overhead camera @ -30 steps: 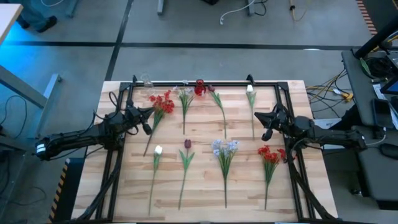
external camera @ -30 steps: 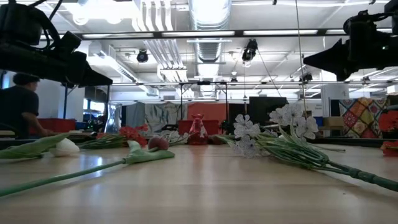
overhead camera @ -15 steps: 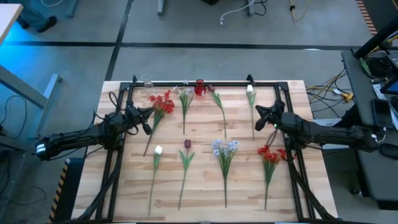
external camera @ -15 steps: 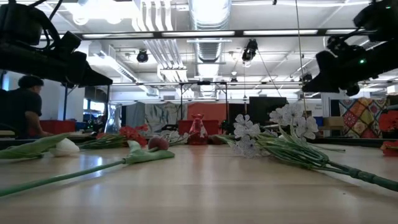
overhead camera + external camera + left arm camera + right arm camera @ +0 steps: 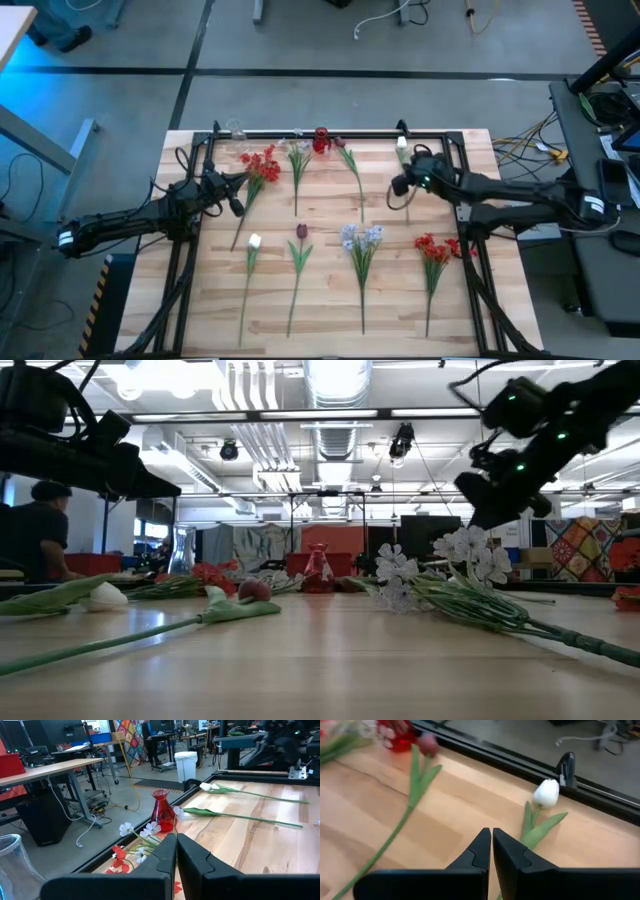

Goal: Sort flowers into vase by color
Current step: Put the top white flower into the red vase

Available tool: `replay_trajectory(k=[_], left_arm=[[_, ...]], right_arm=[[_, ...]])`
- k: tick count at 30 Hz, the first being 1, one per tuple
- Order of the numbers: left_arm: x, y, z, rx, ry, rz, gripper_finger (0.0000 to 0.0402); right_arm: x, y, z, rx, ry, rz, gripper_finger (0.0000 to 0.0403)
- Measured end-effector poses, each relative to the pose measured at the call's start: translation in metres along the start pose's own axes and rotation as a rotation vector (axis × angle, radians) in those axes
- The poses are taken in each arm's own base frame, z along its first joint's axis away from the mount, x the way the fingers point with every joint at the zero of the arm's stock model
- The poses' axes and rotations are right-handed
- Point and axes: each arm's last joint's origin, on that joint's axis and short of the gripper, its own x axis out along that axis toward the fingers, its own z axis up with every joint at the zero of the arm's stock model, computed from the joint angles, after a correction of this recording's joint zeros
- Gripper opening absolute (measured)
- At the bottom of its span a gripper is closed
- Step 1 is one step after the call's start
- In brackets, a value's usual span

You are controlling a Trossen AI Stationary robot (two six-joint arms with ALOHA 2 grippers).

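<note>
Several long-stemmed flowers lie flat on the wooden table (image 5: 330, 300). In the far row are a red cluster (image 5: 262, 165), a white spray (image 5: 297, 150), a dark bud (image 5: 340, 145) and a white bud (image 5: 402, 143). In the near row are a white bud (image 5: 254, 241), a dark red tulip (image 5: 301, 232), a pale-blue spray (image 5: 362, 237) and a red cluster (image 5: 436, 247). A red vase (image 5: 321, 140) and a clear glass vase (image 5: 236, 130) stand at the far edge. My right gripper (image 5: 398, 186) is shut, tipped downward above the table beside the far white bud's stem (image 5: 546, 792). My left gripper (image 5: 240, 182) is shut and level beside the far red cluster.
A black frame rail (image 5: 330, 133) runs along the table's far edge and down both sides. Bare wood lies between the two rows of flowers. In the low view a person (image 5: 30, 530) sits in the room beyond the table's far side.
My right gripper has swung from the table's right side toward the left, to the far white bud's stem. It has tipped its fingers downward and stays shut. No flower has moved.
</note>
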Motion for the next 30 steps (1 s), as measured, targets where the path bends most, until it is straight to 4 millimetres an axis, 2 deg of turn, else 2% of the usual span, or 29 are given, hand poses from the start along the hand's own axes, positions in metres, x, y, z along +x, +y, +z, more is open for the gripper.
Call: replay_trajectory(k=[4,7,15,19,23,30], left_arm=[[0.000,0.000,0.000,0.000,0.000,0.001,0.0000],[0.000,0.000,0.000,0.000,0.000,0.000,0.0000],[0.000,0.000,0.000,0.000,0.000,0.000,0.0000],[0.000,0.000,0.000,0.000,0.000,0.000,0.0000],[0.000,0.000,0.000,0.000,0.000,0.000,0.0000],[0.000,0.000,0.000,0.000,0.000,0.000,0.0000]], right_arm=[[0.017,0.005,0.013,0.007,0.055,-0.013,0.0014],[0.028,0.008,0.024,0.022,0.101,0.013,0.0029],[0.050,0.002,0.046,0.082,0.339,-0.123,0.0134],[0.059,-0.007,0.056,0.139,0.466,-0.127,0.0168],[0.073,-0.019,0.057,0.223,0.544,-0.114,0.0182],[0.101,-0.041,0.045,0.307,0.642,-0.211,0.0176]])
